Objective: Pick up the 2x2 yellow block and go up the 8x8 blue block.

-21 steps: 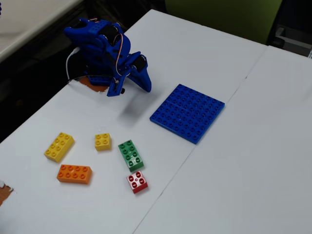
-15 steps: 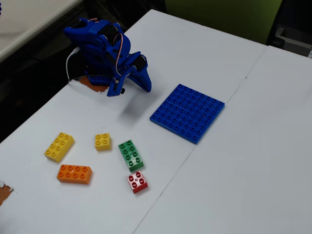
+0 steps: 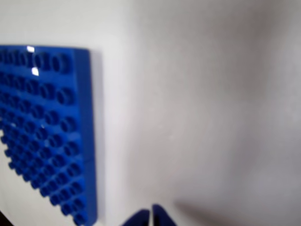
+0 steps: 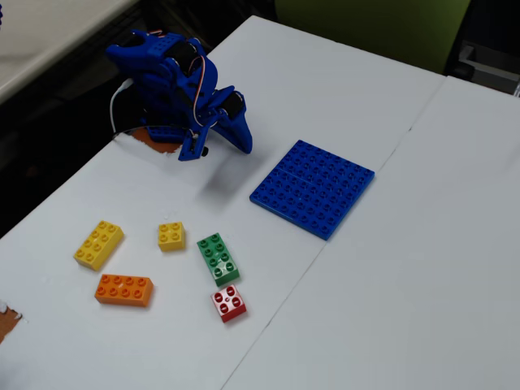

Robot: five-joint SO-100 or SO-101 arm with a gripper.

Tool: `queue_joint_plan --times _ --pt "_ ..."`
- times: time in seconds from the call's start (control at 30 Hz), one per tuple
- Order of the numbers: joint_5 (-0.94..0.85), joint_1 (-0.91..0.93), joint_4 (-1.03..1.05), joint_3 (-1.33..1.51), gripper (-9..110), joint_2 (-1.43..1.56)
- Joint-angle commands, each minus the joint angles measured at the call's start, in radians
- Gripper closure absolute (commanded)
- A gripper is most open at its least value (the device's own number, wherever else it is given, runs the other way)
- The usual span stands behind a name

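Soft even daylight, faint shadows, wrist view blurred, glints on blue studs

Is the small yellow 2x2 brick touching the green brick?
Apart. The fixed view shows white table between the 2x2 yellow block and the green brick.

office-like room: pushed-together white tables (image 4: 422, 268), green chair (image 4: 366, 28)

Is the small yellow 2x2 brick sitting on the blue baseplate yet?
No, in the fixed view the 2x2 yellow brick lies on the white table, apart from the bare blue baseplate.
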Motion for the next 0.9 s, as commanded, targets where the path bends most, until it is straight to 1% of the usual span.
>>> queue_joint_plan --times 0.0,0.27,0.33,0.4,0.43,0.5,0.63,0.67,0.7,0.73,0.77,0.8,0.87 --pt "-0.008 -0.012 -0.003 -0.006 101 0.043" --pt "-0.008 -0.011 -0.003 -0.005 101 0.044" --pt "-0.008 -0.009 -0.003 -0.005 94 0.044" --pt "-0.008 -0.008 -0.003 -0.005 84 0.044" --pt "-0.006 -0.006 -0.003 -0.005 83 0.044" --pt "-0.008 -0.005 -0.003 -0.005 93 0.044" --pt "-0.025 -0.006 0.000 -0.005 99 0.044" --pt "-0.067 -0.008 0.002 -0.005 97 0.044" --pt "-0.264 -0.006 -0.012 0.005 95 0.044" --pt "-0.377 -0.006 -0.081 0.031 97 0.044" --pt "-0.482 -0.002 -0.179 0.055 101 0.044" --pt "-0.554 -0.002 -0.236 0.074 101 0.044" --pt "-0.816 0.003 -0.229 0.063 101 0.044"
